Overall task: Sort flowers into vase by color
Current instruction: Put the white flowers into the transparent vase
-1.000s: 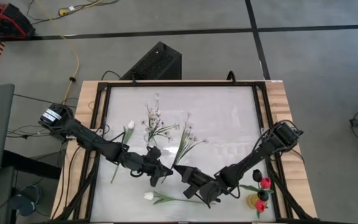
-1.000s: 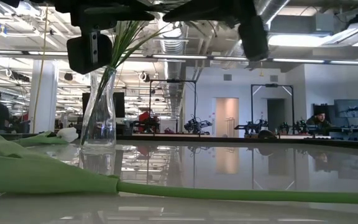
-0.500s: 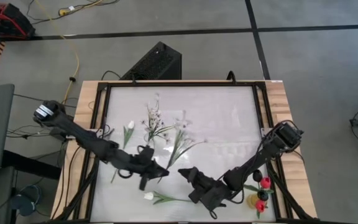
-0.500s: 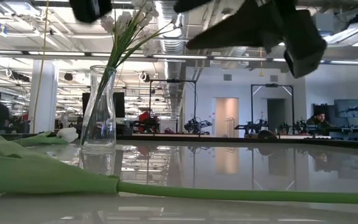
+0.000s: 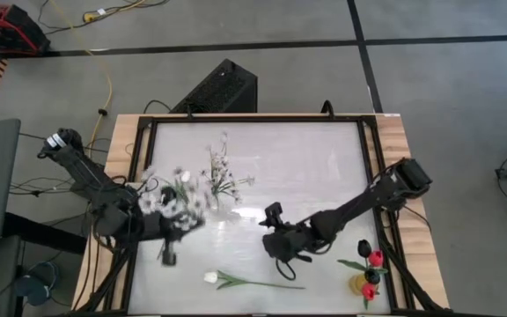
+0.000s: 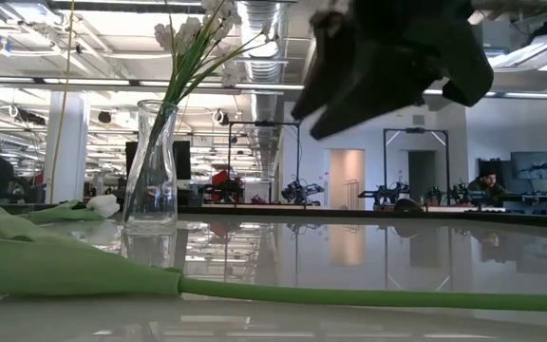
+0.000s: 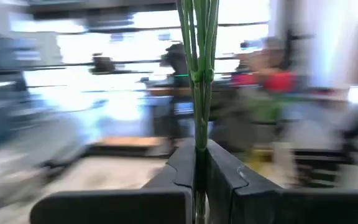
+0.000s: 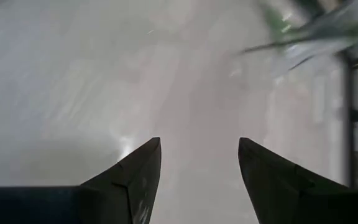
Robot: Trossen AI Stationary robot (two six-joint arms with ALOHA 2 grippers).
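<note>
Here the left gripper point(image 7: 199, 180) has its fingers clenched on a white sprig point(image 5: 172, 201) — carried above the surface's left edge, next to go into the vase point(image 6: 150, 171); the right gripper point(image 8: 199, 168) hovers empty, fingers spread.

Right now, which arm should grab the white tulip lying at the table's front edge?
Right, probably. The right gripper is open and empty, over bare table behind the white tulip. The left gripper is shut on a white blossom sprig.
</note>
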